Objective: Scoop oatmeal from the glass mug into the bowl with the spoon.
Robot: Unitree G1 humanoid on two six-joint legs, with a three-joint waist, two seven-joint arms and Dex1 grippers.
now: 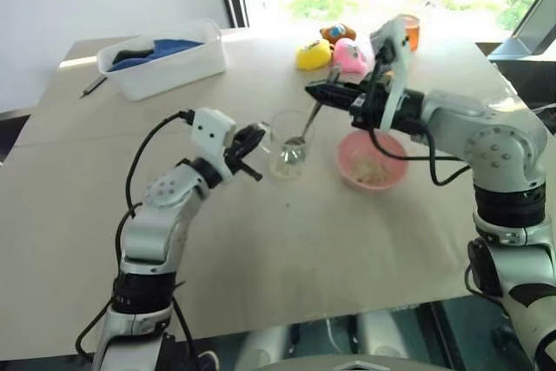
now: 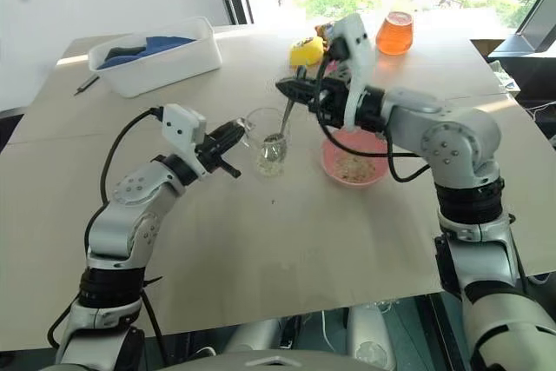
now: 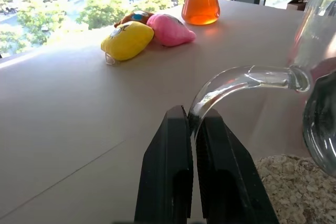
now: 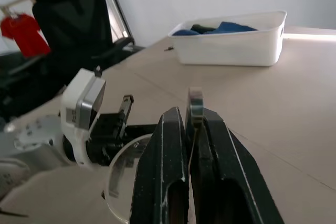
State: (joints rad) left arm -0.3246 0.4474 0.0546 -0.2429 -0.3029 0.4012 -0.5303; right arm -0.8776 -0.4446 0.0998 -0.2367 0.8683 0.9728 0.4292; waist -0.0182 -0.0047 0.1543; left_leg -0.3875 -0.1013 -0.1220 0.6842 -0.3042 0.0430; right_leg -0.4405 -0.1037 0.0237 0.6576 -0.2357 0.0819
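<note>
The glass mug (image 1: 285,147) stands mid-table, and my left gripper (image 1: 254,147) is shut on its clear side handle (image 3: 241,77). Pale oatmeal (image 3: 294,192) lies in the bottom of the mug. My right gripper (image 1: 314,93) hovers above and just right of the mug, shut on the top of the spoon handle (image 4: 195,103). The silver spoon (image 1: 304,132) slants down with its small bowl inside the mug. To the right of the mug sits the pink bowl (image 1: 347,162), holding a little oatmeal (image 1: 372,169).
A white tub (image 1: 165,62) with blue cloth stands at the back left, a dark pen (image 1: 93,86) beside it. Yellow (image 1: 313,56) and pink (image 1: 352,56) soft toys and a flask of orange liquid (image 2: 395,28) sit behind the right arm.
</note>
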